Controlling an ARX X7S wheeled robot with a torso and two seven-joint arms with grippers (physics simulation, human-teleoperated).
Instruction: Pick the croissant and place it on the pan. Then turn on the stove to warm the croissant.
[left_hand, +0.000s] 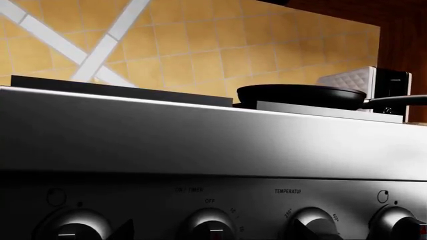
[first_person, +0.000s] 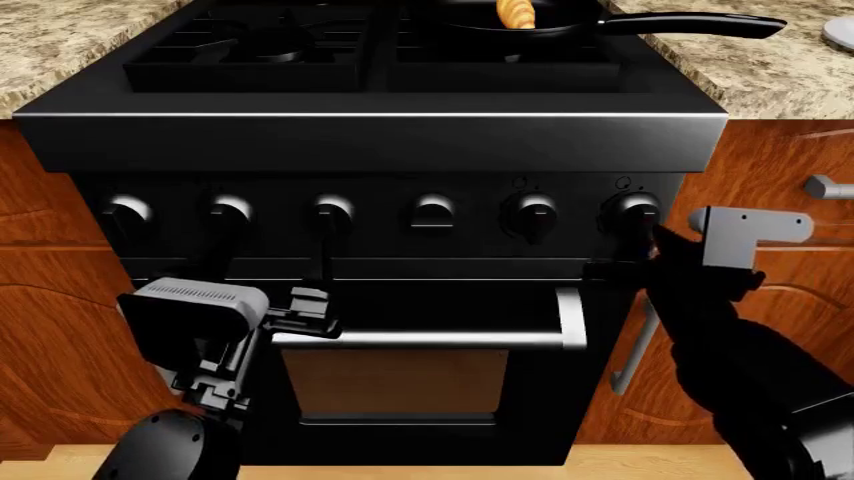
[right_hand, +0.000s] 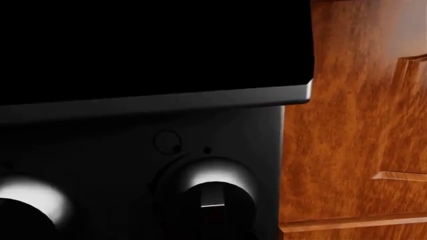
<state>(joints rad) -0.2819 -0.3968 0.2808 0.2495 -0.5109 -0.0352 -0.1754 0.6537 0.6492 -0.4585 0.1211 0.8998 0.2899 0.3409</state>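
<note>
The croissant (first_person: 515, 12) already lay in the pan (first_person: 514, 22), which sat on the stove's (first_person: 374, 140) back-right burner with its handle reaching toward the counter (first_person: 747, 65) on that side. So the placing looked done, and the step in hand was, by my reading, turning on the burner.

The right gripper (first_person: 650, 250) was up against the stove's front panel, just below and touching or almost touching the rightmost knob (first_person: 635, 210). The right wrist view looked straight at that knob (right_hand: 212, 192), its pointer mark upright, with the wooden cabinet door (right_hand: 360, 125) just beside the stove's edge. I could not tell whether this gripper was spread or pinching: its fingertips were dark against the dark panel and out of the wrist view.

The left gripper (first_person: 310, 315) hung lower, in front of the oven door by the oven handle (first_person: 427, 338), its fingers reaching up in front of the left-hand knobs; its state I could not tell either.

The next move likely called for closing squarely on the knob and twisting it, provided that knob fed the pan's burner, which the pictures did not settle.
</note>
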